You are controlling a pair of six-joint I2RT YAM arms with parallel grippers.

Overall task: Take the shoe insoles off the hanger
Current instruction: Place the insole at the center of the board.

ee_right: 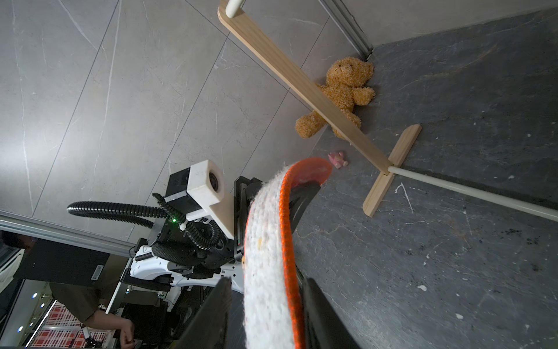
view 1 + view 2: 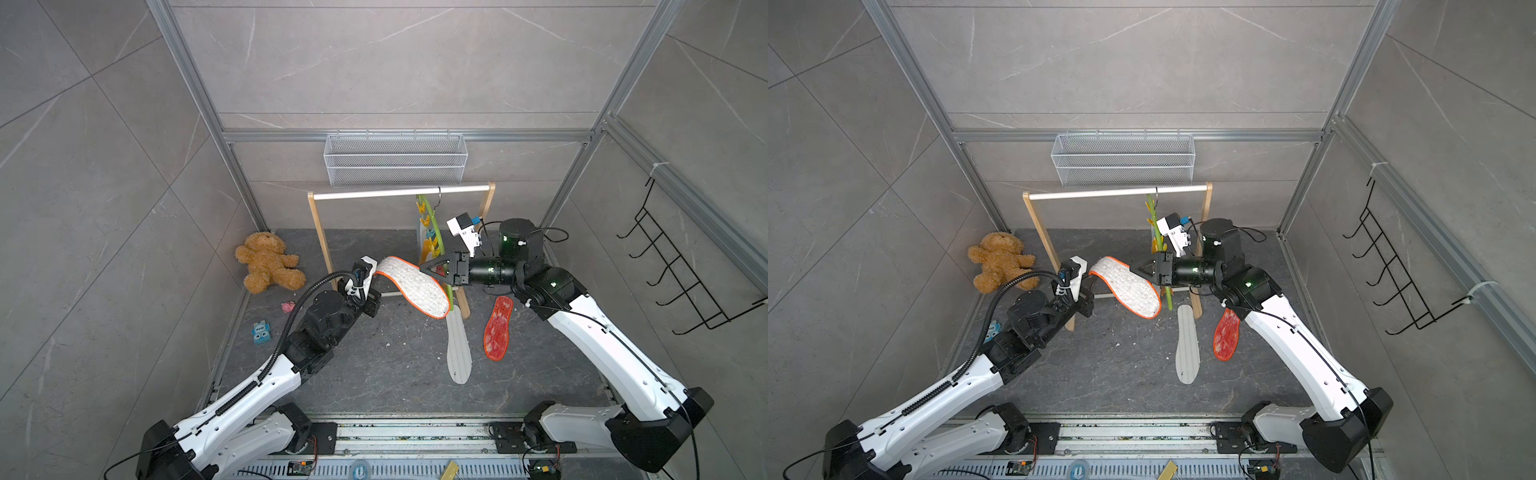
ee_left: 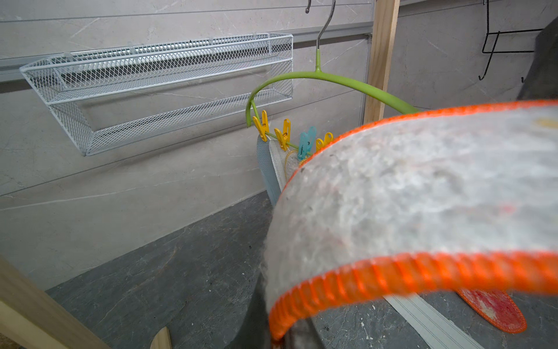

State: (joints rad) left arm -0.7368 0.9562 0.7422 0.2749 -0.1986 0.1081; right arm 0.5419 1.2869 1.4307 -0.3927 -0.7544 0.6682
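A grey insole with an orange rim (image 2: 411, 286) (image 2: 1125, 286) (image 3: 422, 196) (image 1: 265, 256) hangs in the air between both arms. My left gripper (image 2: 374, 276) (image 3: 280, 338) is shut on one end of it. My right gripper (image 2: 426, 266) (image 1: 267, 282) straddles the other end: one finger touches the orange rim, and a gap shows at the other finger. The lime-green hanger (image 2: 434, 232) (image 3: 332, 80) hangs from the rail behind, with insoles (image 3: 271, 169) clipped to it. A pale striped insole (image 2: 457, 345) and a red mesh insole (image 2: 498, 328) lie on the floor.
The wooden rack with a white rail (image 2: 399, 192) stands at the back, and a white mesh basket (image 2: 395, 160) is on the wall above it. A teddy bear (image 2: 268, 262), a pink toy (image 2: 287, 306) and a blue toy (image 2: 261, 331) lie at the left. Black wire hooks (image 2: 673, 266) are on the right wall.
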